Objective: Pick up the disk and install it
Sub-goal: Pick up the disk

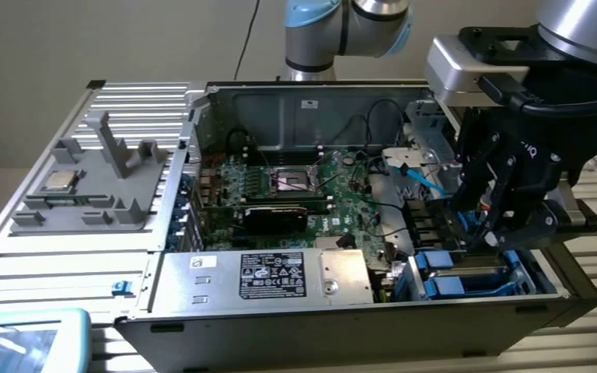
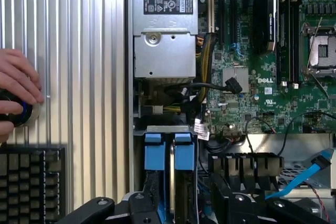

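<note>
Fingers (image 2: 137,206) of one gripper (image 2: 181,211) apart, gripping nothing, flanking disk (image 2: 185,151) seated in drive bay at corner of open computer case (image 1: 277,109). Two blue carrier tabs (image 2: 152,150) side by side. One labelled power supply (image 2: 165,51) just beside bay, cables (image 2: 202,85) bunched between. One motherboard (image 2: 262,85), one processor socket (image 2: 321,51). One blue flat cable (image 2: 304,177) near gripper. One person's hand (image 2: 18,90) on ribbed table (image 2: 89,77), outside case. One processor chip (image 1: 60,180) on grey fixture (image 1: 102,198).
</note>
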`<state>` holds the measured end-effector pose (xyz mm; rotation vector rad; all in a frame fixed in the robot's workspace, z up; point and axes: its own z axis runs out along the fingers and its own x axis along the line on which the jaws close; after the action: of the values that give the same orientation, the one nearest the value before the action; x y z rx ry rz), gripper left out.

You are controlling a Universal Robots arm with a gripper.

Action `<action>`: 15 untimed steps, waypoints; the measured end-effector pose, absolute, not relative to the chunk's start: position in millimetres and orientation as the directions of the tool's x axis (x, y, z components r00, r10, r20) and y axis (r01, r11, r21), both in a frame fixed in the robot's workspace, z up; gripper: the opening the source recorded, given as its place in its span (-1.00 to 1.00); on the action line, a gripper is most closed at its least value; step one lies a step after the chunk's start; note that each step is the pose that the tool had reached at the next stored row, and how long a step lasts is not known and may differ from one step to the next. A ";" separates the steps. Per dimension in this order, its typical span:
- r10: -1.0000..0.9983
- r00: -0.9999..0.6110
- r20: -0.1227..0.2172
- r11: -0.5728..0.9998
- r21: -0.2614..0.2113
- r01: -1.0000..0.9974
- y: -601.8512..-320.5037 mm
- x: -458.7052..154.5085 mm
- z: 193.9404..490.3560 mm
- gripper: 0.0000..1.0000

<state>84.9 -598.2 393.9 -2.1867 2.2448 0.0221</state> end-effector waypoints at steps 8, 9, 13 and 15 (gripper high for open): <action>-1.000 -0.026 -0.015 0.026 0.005 -1.000 -598.1 94.5 397.1 0.03; -1.000 -0.026 -0.015 0.026 0.005 -1.000 -598.1 95.5 399.6 0.03; -1.000 -0.026 -0.015 0.026 0.005 -1.000 -598.1 105.1 416.9 0.03; -1.000 -0.026 -0.014 0.026 0.005 -1.000 -598.0 110.8 422.9 0.03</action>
<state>110.8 -598.0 422.9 -2.1873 2.2456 0.0217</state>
